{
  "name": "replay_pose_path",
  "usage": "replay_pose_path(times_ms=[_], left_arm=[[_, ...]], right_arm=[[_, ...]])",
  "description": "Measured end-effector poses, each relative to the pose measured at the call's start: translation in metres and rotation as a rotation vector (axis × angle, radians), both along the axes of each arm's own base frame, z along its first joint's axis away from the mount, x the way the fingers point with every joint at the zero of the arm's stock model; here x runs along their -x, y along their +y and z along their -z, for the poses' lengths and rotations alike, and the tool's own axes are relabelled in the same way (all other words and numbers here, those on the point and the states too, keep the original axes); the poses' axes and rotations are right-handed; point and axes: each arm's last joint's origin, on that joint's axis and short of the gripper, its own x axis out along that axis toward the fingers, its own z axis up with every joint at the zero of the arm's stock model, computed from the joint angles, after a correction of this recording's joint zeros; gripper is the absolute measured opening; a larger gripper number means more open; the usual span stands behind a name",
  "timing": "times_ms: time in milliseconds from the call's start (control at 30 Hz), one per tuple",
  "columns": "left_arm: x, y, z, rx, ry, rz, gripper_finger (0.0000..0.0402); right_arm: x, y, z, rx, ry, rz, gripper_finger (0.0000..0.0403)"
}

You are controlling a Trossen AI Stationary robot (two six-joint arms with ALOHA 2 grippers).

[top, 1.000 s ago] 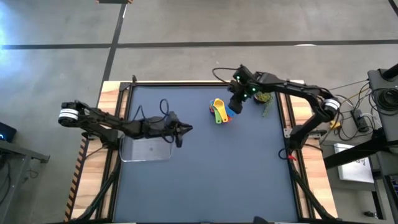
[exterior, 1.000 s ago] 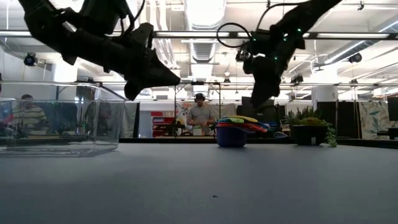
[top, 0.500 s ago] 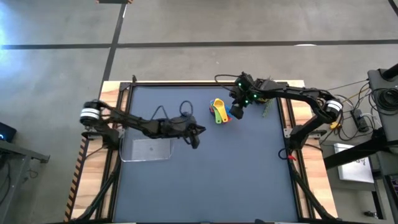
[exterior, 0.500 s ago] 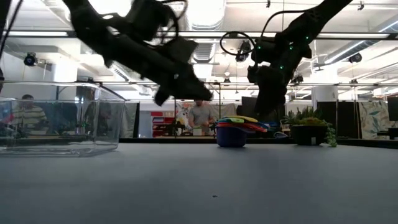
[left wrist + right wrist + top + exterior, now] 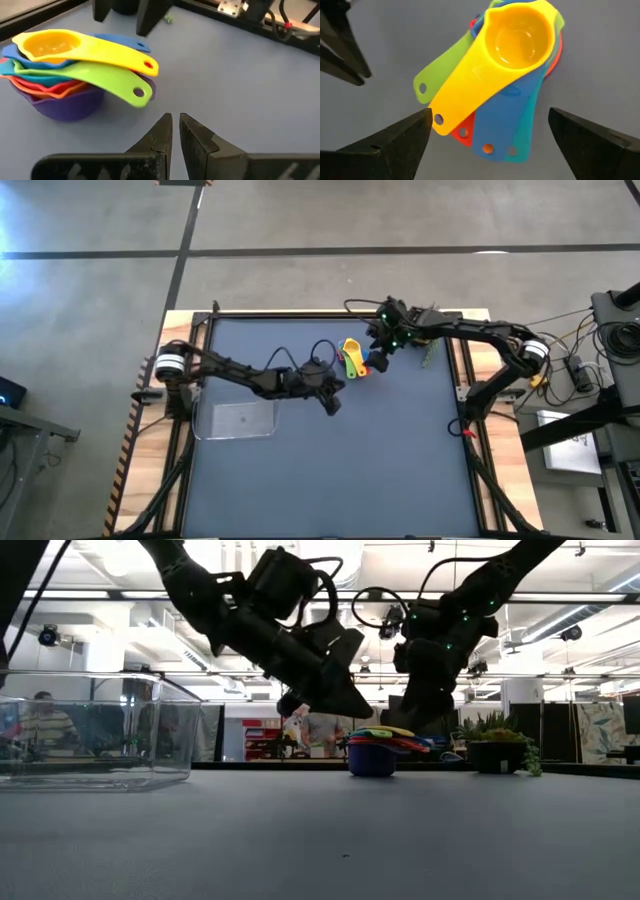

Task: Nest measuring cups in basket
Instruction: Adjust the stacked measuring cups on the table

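The measuring cups (image 5: 353, 359) stand nested in one stack, a purple bowl (image 5: 65, 102) at the bottom on the table and a yellow cup (image 5: 517, 35) on top, with the handles fanned out. My right gripper (image 5: 490, 114) hovers over the stack, open, one finger on either side of the handles without touching them. My left gripper (image 5: 173, 131) is shut and empty, just off the handle ends on the stack's near side (image 5: 334, 397). The clear basket (image 5: 238, 420) sits at the table's left with nothing in it.
A small potted plant (image 5: 428, 340) stands at the far right, behind my right gripper. The left arm stretches from the left edge across the basket's far side. In the low view people show in the room beyond the table.
My left gripper has swept from above the basket toward the table's right edge, staying shut, and now stands close to the cups' handle ends. The cup stack has stayed in place.
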Motion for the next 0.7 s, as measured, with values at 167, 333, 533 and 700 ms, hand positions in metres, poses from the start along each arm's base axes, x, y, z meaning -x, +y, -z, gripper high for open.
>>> replay_pose_path(times_ms=[167,333,533,700], left_arm=[[-0.007,0.003,0.01,-0.008,-0.057,-0.005,0.0017],[-0.014,0.007,0.026,-0.011,-0.065,-0.004,0.0017],[-0.028,0.01,0.032,0.001,-0.073,0.007,0.0017],[-0.042,0.009,0.027,0.013,-0.1,0.053,0.0017]], right_arm=[[-0.004,-0.001,0.004,-0.002,-0.008,-0.001,0.0386],[-0.006,-0.003,0.008,-0.011,-0.005,0.008,0.0386],[-0.009,-0.002,0.011,-0.04,-0.005,0.015,0.0386],[-0.013,0.004,0.012,-0.044,-0.004,-0.005,0.0386]])
